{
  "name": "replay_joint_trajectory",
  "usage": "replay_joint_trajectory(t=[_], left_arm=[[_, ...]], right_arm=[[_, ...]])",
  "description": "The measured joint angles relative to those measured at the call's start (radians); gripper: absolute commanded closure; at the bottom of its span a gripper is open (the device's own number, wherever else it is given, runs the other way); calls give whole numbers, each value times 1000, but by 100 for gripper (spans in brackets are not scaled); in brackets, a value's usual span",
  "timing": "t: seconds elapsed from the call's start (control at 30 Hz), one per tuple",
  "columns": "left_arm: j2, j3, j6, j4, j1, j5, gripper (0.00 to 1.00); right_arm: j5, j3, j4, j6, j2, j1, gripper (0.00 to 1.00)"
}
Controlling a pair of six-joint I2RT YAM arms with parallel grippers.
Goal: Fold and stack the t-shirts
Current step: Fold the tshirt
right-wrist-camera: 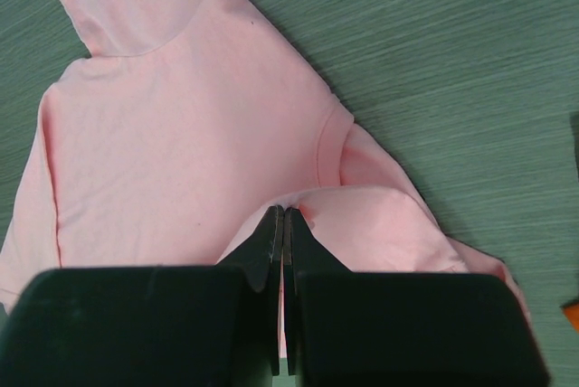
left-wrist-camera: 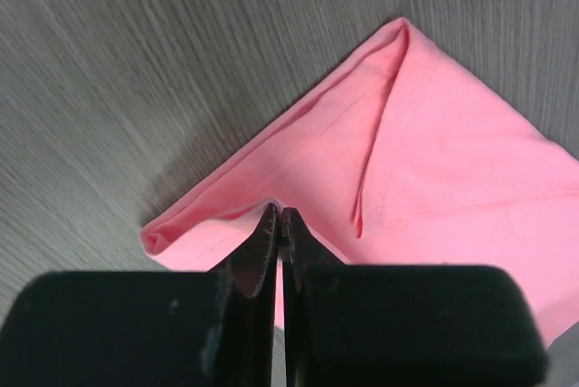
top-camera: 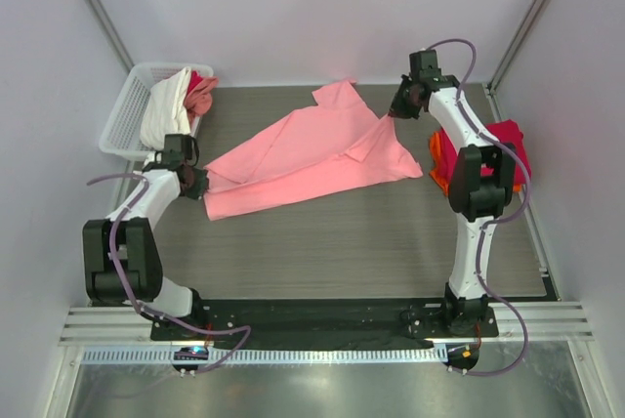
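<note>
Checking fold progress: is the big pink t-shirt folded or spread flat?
Partly folded: the salmon-pink t-shirt lies with one layer doubled over, not yet a compact fold; left gripper and right gripper each pinch an edge.

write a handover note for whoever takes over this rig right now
left gripper: jaws shut on the near-left corner of the salmon-pink t-shirt.
right gripper: jaws shut on its far-right part.
That shirt lies spread and creased mid-table.
white t-shirt and coral-pink t-shirt: in the white lattice basket, far left.
crimson t-shirt and orange t-shirt: together at the right edge, partly behind the right arm; whether folded, cannot tell.
Done: both holds. Left: fold it, fold the basket pair, stack all.
</note>
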Motion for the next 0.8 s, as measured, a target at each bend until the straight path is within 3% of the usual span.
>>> replay_joint_trajectory(t=[0.17, 0.23, 0.27, 0.3, 0.33, 0.37, 0.5, 0.6, 0.63, 0.67, 0.8], left_arm=[[63, 43, 1, 1, 0, 2, 100], [94, 56, 2, 0, 0, 9, 100], [110, 62, 2, 0, 0, 11, 100], [126, 68, 3, 0, 0, 12, 97], [138, 72, 4, 0, 0, 12, 82], [147, 76, 7, -3, 0, 12, 75], [140, 73, 12, -21, 1, 7, 62], [67, 38, 26, -23, 0, 7, 48], [31, 24, 30, -23, 1, 8, 37], [-6, 10, 37, -24, 1, 10, 33], [-158, -56, 71, -22, 2, 39, 23]], right_arm=[[-6, 44, 1, 6, 34, 0, 98], [-6, 59, 1, 10, 43, 0, 90], [-6, 65, 1, 13, 47, 0, 79], [-6, 73, -1, 18, 50, 0, 36], [-6, 78, 2, 27, 52, 0, 22], [-6, 82, 3, 25, 53, 0, 16], [-1, 25, 43, 28, 31, 0, 19], [11, -187, 103, 48, -73, 0, 25], [13, -277, 130, 60, -126, 0, 27], [14, -360, 140, 73, -174, 0, 29], [29, -669, 257, 148, -385, 0, 31]])
